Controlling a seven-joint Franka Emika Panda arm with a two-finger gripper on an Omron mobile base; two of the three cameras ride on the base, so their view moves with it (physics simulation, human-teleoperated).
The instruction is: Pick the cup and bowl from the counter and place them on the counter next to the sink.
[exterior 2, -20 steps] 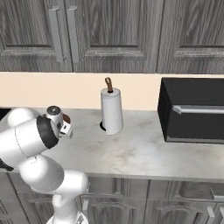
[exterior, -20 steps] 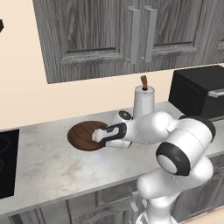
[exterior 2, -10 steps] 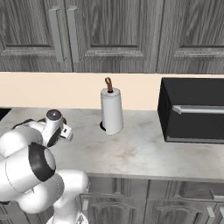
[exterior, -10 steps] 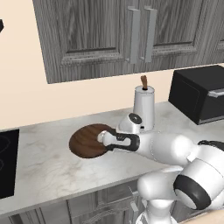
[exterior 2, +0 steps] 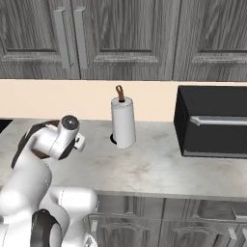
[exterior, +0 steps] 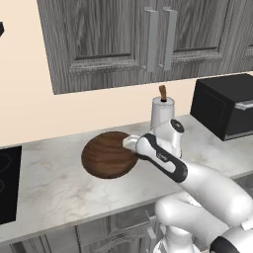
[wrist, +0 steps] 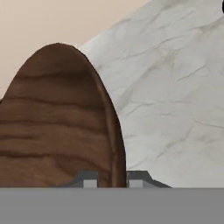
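Note:
The dark brown wood-grain bowl (exterior: 106,155) hangs at the back of the marbled counter (exterior: 54,188), left of the white canister. My gripper (exterior: 127,144) is shut on its right rim. In the hand view the bowl (wrist: 57,122) covers the left half, and its rim runs down between my fingertips (wrist: 89,181), so the gripper (wrist: 113,181) pinches the rim. Pale counter (wrist: 175,87) lies to the right. The bowl looks tilted, but I cannot tell whether it touches the stone. The green cup and the sink are out of view.
A tall white canister (exterior: 161,111) with a brown stick stands just right of my hand, also seen as the canister (exterior 2: 123,123). The black toaster (exterior 2: 214,120) sits at the far right. A black cooktop (exterior: 7,183) borders the counter's left end. Dark cabinets hang overhead.
My arm has stretched out and its elbow has dropped. The bowl, held at its rim, has shifted slightly right and shows more of its face.

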